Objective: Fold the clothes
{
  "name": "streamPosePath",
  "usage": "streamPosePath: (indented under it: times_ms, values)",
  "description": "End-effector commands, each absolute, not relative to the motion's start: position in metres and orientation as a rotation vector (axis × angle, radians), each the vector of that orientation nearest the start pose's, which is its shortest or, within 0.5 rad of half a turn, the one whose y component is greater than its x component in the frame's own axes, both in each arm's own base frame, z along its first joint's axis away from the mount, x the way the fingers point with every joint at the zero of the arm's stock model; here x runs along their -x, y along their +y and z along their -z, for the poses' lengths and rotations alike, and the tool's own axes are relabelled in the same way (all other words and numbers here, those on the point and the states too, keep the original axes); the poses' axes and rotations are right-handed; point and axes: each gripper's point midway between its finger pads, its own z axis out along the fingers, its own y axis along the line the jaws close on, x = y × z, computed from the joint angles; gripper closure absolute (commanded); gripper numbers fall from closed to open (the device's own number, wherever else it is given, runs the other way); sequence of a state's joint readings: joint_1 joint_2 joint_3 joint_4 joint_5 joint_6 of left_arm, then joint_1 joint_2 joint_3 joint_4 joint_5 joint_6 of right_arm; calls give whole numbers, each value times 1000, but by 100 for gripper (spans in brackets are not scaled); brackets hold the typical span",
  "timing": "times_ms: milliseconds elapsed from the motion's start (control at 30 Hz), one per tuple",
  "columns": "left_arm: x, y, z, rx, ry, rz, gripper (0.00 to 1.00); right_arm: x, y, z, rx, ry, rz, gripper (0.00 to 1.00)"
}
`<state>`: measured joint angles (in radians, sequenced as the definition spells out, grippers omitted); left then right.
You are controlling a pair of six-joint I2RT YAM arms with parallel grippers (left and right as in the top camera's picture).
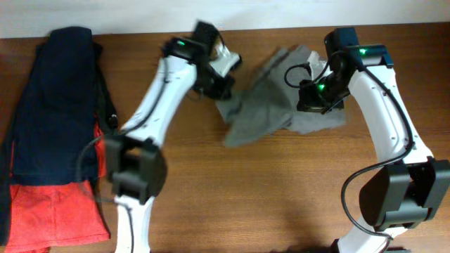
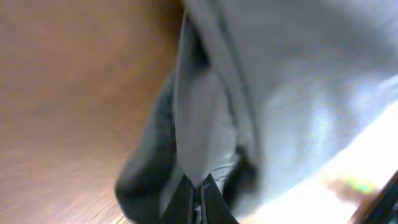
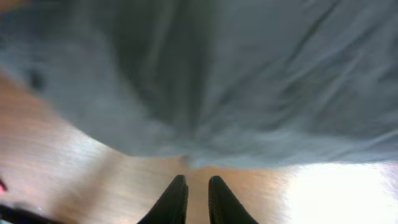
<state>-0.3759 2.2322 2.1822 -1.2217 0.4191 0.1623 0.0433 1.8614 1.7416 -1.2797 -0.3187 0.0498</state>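
Crumpled grey-khaki cotton shorts (image 1: pixel 267 116): frame-left edge pinched in left end effector (image 2: pixel 198 190); right end effector (image 3: pixel 198 186) narrowly parted, empty, cloth just ahead.

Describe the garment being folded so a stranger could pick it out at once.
Look at the far middle of the wooden table. A crumpled grey-khaki garment lies there, its left edge pinched in the left pincer. It is the only grey piece; the dark navy garment and the orange-red garment lie together at the table's left end.
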Motion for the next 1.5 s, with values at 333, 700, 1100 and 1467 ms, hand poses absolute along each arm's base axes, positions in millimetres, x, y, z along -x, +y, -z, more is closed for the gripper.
streamPosePath:
  times_ms: [333, 700, 1100, 1467]
  values:
    - [-368, -234, -374, -839, 2182, 563, 100, -424, 81, -198, -61, 2706, -689, 67]
    - [-390, -245, -318, -854, 2332, 570, 100, -416, 132, -224, 76, 2607, -1053, 63]
    - [-409, -258, -287, -860, 2373, 579, 99, -410, 201, -250, 149, 2523, -1282, 42]
    - [-420, -248, -286, -798, 2384, 490, 99, -391, 210, -241, 166, 2603, -1297, 42]
